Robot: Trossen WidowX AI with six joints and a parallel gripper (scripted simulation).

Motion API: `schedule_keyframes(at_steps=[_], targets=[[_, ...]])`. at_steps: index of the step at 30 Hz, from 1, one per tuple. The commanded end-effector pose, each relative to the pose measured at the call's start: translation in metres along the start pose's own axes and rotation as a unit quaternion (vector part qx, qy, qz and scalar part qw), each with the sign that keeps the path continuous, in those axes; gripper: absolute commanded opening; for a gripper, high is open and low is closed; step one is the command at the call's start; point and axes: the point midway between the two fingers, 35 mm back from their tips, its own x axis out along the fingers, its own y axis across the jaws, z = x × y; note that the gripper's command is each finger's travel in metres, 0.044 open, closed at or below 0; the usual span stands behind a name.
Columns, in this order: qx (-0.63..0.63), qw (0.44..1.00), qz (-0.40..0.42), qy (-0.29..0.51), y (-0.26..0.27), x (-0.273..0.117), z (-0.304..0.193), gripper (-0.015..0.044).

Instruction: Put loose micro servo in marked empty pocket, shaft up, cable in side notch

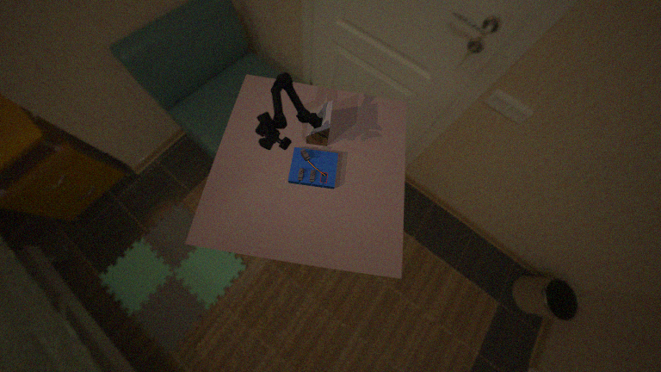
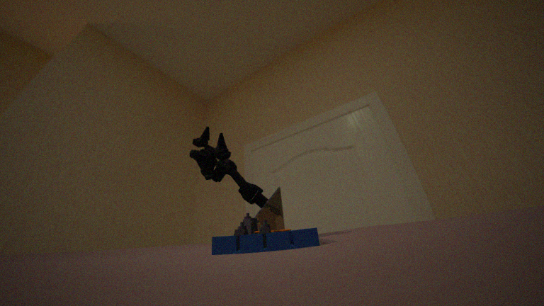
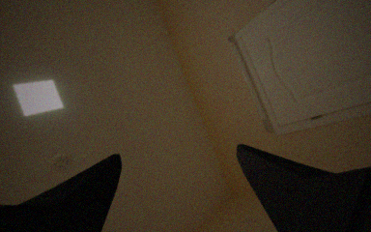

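The loose micro servo is a small grey-brown block on the back left of the blue deck. Its orange cable runs diagonally over the deck to the marked pocket, a thin red outline near the front right. Whether the servo's shaft points up is too small to tell. Two more servos sit in a row left of the pocket. My gripper is open and empty, high above the table and left of the deck, fingers pointing upward in the exterior view.
A wedge-shaped block with tall slanted faces stands right behind the deck, by the arm's lower end. The pink table carries the deck. The wrist view shows only walls, a door and a bright square light.
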Motion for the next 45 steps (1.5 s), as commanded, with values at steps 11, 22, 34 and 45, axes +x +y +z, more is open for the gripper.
schedule_keyframes(at_steps=[11, 22, 34, 45], targets=[[0.001, 0.999, -0.014, -0.039, -0.016, 0.009, 0.017, 0.0440], [-0.008, 0.994, -0.053, -0.091, -0.045, 0.017, 0.037, 0.0440], [-0.025, 0.982, -0.122, -0.142, -0.083, 0.022, 0.054, 0.0440], [-0.052, 0.962, -0.206, -0.173, -0.122, 0.021, 0.063, 0.0440]])
